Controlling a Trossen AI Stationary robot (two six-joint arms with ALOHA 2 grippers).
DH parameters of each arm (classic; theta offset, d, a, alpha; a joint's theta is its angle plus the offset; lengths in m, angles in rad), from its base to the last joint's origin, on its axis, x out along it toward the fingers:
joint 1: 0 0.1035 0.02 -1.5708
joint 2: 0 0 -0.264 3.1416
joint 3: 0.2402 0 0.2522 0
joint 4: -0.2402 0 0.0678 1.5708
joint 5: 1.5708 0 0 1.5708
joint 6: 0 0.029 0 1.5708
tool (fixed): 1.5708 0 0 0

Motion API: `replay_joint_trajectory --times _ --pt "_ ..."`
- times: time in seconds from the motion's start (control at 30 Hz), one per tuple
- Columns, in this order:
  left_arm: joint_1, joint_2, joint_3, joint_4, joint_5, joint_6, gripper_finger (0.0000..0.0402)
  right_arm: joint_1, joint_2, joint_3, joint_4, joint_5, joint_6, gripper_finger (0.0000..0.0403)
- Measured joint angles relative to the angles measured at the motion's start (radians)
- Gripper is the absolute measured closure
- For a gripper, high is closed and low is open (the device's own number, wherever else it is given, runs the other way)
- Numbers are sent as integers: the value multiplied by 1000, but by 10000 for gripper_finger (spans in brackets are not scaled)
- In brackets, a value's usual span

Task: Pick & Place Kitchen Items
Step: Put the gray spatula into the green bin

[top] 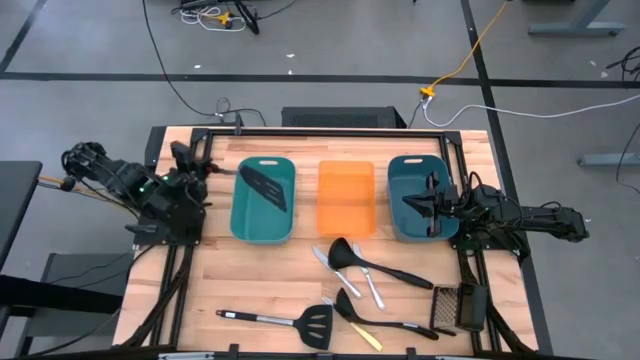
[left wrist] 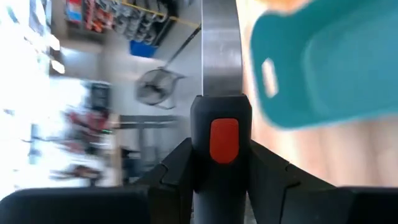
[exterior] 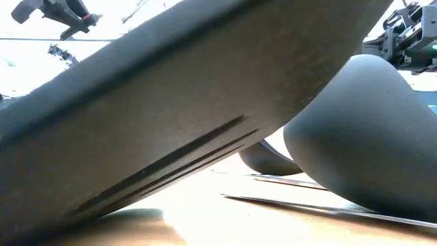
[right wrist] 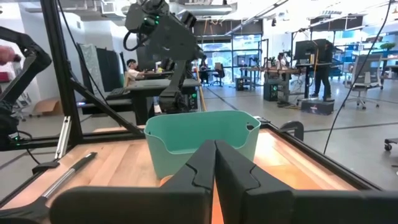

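**Left arm holds a spatula over the left tub**

At the far left of the table, the left gripper [top: 205, 172] clamps the handle of a black slotted spatula with a steel shaft [top: 262, 186]. In its wrist view the fingers [left wrist: 171, 171] press on the black grip with its orange tab. The spatula's long axis runs from the gripper rightward, and its blade hangs over the far part of the left teal plastic tub [top: 262, 228]; whether the blade touches the tub I cannot tell. The coming move looks like a release into that tub, directly below the blade.

Right of it sit the orange translucent tray [top: 347, 198] and the right teal tub [top: 410, 172]. The right gripper [top: 412, 203], fingers pressed together and empty, hovers over that right tub.

The remaining utensils [top: 355, 290], black ladles, another spatula and slim knives, lie on the near wooden tabletop [top: 260, 280], about midway between the arms.
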State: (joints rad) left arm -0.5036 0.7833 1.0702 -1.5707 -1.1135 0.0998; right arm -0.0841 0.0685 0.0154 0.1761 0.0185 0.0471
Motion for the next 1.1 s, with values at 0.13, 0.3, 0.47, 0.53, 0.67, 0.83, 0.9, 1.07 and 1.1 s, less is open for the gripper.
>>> replay_joint_trajectory --times 0.13,0.3,0.47,0.53,0.67,0.83,0.9,1.07,1.1 --pt "63 13 -4 0 -56 135 286 0 0 0 -1 0 0 385" --pt "129 62 -57 1 -118 260 286 0 0 0 -7 0 0 385" --pt "172 105 -128 10 -143 371 286 0 0 0 -16 1 -1 385" --pt "179 124 -149 39 -173 440 286 0 0 0 -16 1 -1 385" --pt "187 156 -193 104 -167 605 286 0 0 0 -16 3 -3 385" --pt "201 192 -218 199 -122 741 286 0 0 0 -16 3 -4 385" --pt "210 199 -222 252 -88 785 286 0 0 0 -16 3 -4 385" --pt "242 201 -225 372 9 881 286 0 0 0 -19 27 -4 385" --pt "249 200 -225 392 22 897 286 0 0 0 -19 27 -4 385"
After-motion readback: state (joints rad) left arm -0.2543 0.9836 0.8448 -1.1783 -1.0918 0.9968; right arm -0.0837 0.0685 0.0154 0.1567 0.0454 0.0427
